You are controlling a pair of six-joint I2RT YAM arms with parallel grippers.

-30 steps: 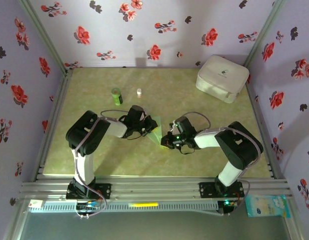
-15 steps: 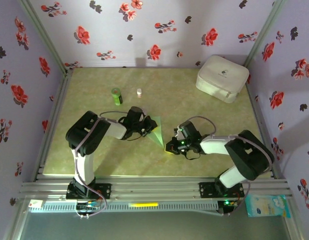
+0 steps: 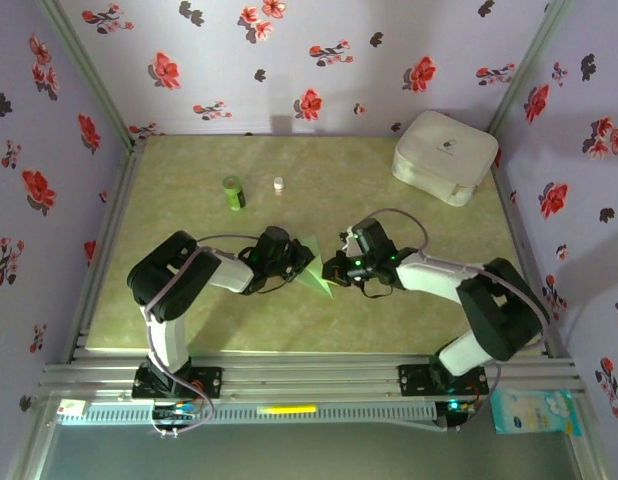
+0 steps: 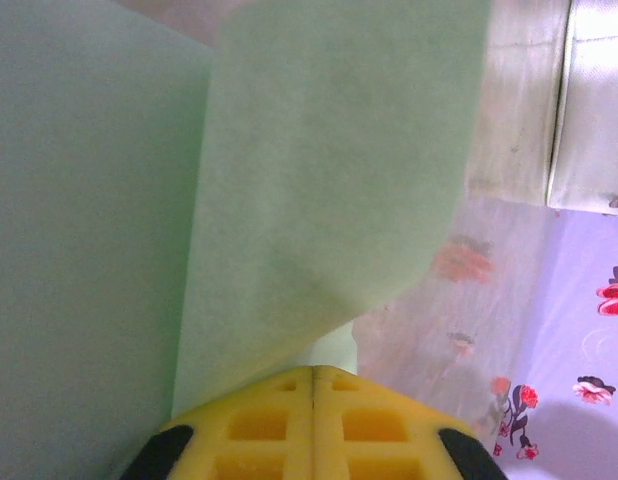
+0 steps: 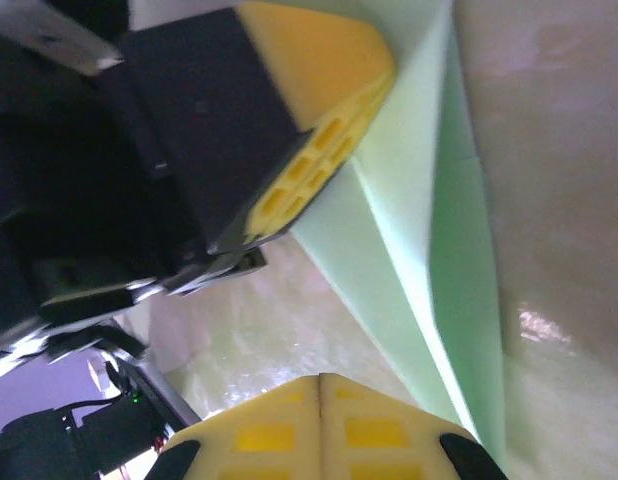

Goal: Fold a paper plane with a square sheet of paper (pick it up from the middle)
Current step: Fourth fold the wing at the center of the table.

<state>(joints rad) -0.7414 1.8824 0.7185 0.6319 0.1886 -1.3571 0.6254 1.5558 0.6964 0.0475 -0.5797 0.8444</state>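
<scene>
Your left hand (image 3: 292, 262) and right hand (image 3: 332, 272), both squeezed together, meet at the paper plane (image 3: 312, 276). Shove toward 9 o'clock and its folds may crumple.

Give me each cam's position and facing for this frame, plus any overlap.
Top external: fixed above and behind the bases, looking down at the table; both arms show, left gripper and right gripper either side of the paper plane.
Left wrist: on the left wrist, looking past its shut yellow fingers at the green paper.
Right wrist: on the right wrist, looking over its shut fingers at the left gripper by the paper.
Shared: all three see the paper plane.
</scene>
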